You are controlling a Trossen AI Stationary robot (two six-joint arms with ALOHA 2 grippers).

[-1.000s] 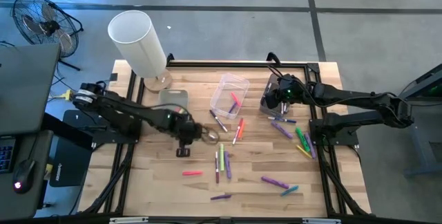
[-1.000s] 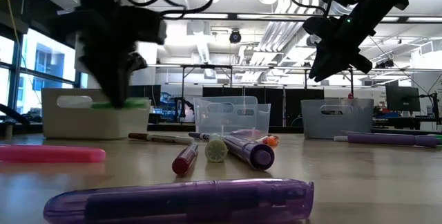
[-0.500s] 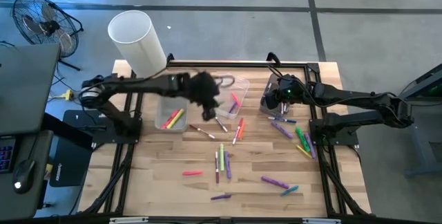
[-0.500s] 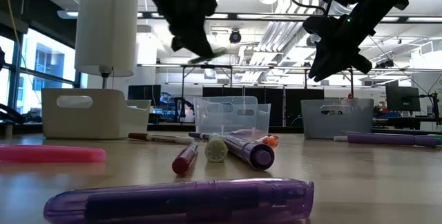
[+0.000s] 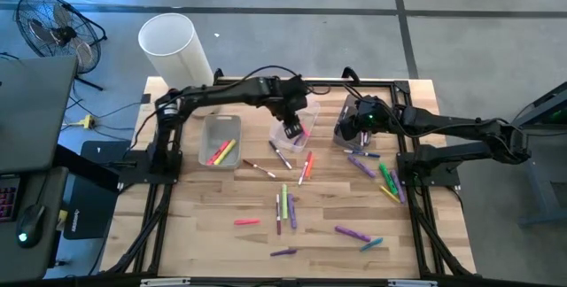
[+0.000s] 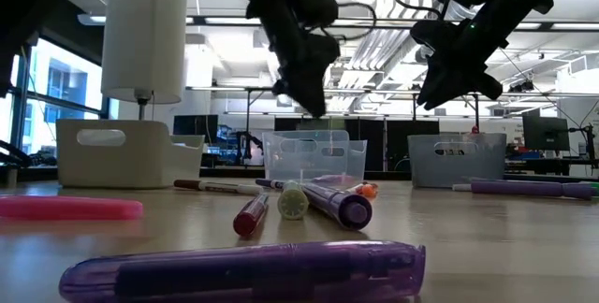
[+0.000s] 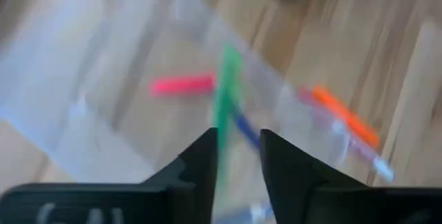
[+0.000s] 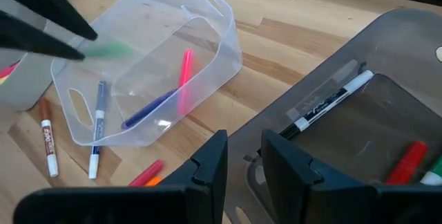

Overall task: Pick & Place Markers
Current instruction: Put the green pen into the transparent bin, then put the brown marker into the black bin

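My left gripper point(image 5: 291, 120) hangs over the clear bin point(image 5: 306, 108) at the table's middle far side, opening to let go of a green marker point(image 7: 224, 89). That bin holds a pink marker point(image 8: 184, 72) and a blue one. My right gripper point(image 5: 347, 127) hovers open above the dark translucent bin point(image 8: 387, 106), which holds a white marker and a few coloured ones. A pale bin point(image 5: 221, 141) on the left holds yellow and pink markers. Several more markers point(image 5: 283, 203) lie flat on the wood. My left gripper no longer pinches the green marker between its two fingers. The marker is dropping into the clear bin.
A white cylinder lamp point(image 5: 174, 52) stands at the far left corner. Loose markers lie near the right edge point(image 5: 387, 181) and toward the near edge point(image 5: 352, 232). A purple marker point(image 6: 243, 270) lies closest to the low camera. Bare wood shows at the near left.
My left gripper has risen from low over the table's middle and swung toward the far edge and to the right, ending above the clear bin. The green marker has travelled with it, and now drops free. My right arm has kept still.
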